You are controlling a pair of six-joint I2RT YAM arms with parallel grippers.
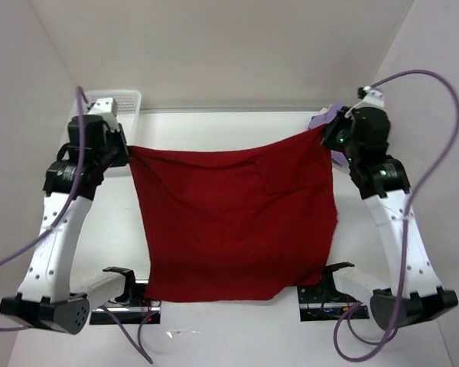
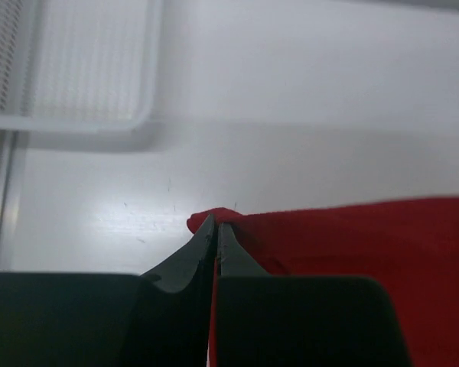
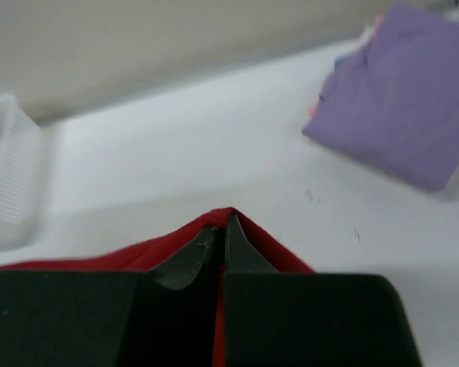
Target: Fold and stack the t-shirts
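The red shirt (image 1: 233, 222) is soft, matte, dark red cloth. It is stretched into a rough rectangle across the middle of the table (image 1: 214, 126), with its two upper corners pulled out toward 10 and 2 o'clock. The top edge sags a little between them, and a faint crease shows near the upper right. The lower hem reaches toward 6 o'clock, by the arm bases; whether it rests on the table cannot be told.

The left claw (image 2: 216, 222) has its black, tapered fingers pinched together on the shirt's left corner. The right claw (image 3: 223, 222) is clamped the same way on the right corner, where the cloth peaks into a small point.

The lavender shirt (image 3: 402, 92) lies folded flat and square at 2 o'clock, with thin pink and blue edges at its side. A white plastic mesh basket (image 1: 115, 99) with rounded corners sits at 10 o'clock. The table is smooth and white, lightly scuffed.
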